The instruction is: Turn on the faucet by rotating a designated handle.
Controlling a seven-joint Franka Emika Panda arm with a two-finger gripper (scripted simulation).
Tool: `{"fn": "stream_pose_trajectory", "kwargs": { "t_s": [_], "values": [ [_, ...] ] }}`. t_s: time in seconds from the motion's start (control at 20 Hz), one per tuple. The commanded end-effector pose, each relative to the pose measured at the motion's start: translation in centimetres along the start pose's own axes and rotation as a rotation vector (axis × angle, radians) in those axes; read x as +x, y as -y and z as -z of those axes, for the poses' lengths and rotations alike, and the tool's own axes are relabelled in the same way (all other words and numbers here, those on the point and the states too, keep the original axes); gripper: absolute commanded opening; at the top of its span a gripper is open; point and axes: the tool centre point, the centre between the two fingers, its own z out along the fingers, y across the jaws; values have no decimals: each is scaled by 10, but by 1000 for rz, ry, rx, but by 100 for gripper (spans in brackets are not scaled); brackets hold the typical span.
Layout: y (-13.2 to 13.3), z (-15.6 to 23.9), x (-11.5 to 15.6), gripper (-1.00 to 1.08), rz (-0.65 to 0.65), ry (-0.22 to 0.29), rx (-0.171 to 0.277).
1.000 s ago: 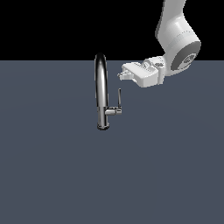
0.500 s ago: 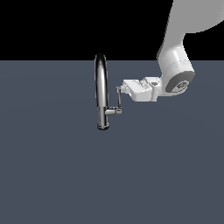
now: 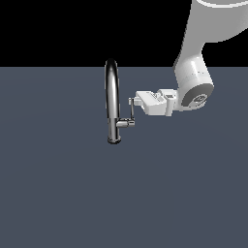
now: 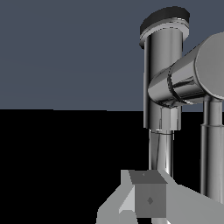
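Grey floor (image 3: 58,193); tool (image 3: 131,102) tips hiding handle (image 3: 132,112) top.

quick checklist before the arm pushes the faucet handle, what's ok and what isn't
1. Gripper level with the upper end of the handle: ok.
2. Contact with the handle: cannot tell; in the exterior view the fingertips meet the rod's top.
3. Jaws open or shut: cannot tell in either view.
4. Handle standing upright on its side stub: ok, not yet rotated.
5. Gripper clear of the faucet spout: ok, it sits on the exterior view's right of it.
6. Faucet base seated on the surface: ok.
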Motion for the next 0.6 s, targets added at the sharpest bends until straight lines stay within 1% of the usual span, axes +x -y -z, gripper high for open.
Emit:
{"fn": "stream_pose_trajectory", "kwargs": {
  "t_s": [0.0, 0.55],
  "values": [
    [-4, 0, -1, -100, 0, 0, 1],
    [-31, 0, -4, -100, 0, 0, 1]
  ]
}}
